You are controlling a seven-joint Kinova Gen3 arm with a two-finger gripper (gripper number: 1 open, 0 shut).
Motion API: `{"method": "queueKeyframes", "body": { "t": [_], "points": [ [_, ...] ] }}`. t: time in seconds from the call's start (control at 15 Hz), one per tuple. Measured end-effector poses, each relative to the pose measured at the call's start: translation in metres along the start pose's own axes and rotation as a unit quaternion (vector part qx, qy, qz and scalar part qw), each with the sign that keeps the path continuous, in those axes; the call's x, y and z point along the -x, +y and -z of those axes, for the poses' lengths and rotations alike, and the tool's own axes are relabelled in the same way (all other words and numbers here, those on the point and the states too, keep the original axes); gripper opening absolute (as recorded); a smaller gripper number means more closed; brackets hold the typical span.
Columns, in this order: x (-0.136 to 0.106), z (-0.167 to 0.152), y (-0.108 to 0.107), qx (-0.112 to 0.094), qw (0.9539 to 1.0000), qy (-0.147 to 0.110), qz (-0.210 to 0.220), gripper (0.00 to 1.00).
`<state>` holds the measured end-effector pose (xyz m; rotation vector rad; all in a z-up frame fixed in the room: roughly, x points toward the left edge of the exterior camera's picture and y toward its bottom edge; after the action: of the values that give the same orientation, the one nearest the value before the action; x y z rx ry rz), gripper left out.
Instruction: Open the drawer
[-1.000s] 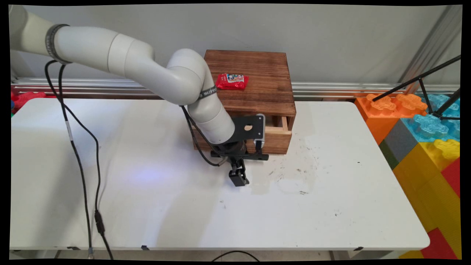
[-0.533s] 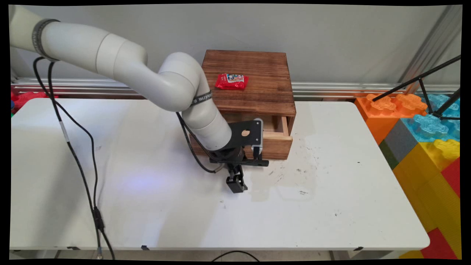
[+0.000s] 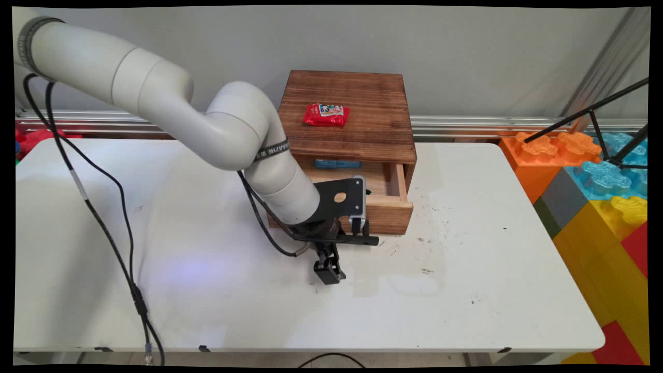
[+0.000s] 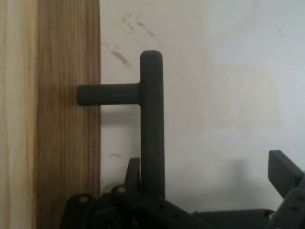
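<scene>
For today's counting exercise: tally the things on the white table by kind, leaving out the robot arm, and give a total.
Wooden drawer boxes: 1
Red snack packets on top of the box: 1
Blue things inside the open drawer: 1
Dark drawer handles: 1
Total: 4

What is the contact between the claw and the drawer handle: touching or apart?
Touching. In the hand view, one finger of the claw lies against the drawer handle with no gap; the other finger stands well clear.
</scene>
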<state>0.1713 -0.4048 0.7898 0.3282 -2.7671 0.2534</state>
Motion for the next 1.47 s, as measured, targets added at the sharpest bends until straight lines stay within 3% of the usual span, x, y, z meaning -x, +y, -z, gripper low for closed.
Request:
{"method": "queueKeyframes", "body": {
  "t": [1.47],
  "points": [
    [-0.001, 0.018, 0.078, 0.029, 0.9994, 0.018, 0.003, 1.0]
  ]
}}
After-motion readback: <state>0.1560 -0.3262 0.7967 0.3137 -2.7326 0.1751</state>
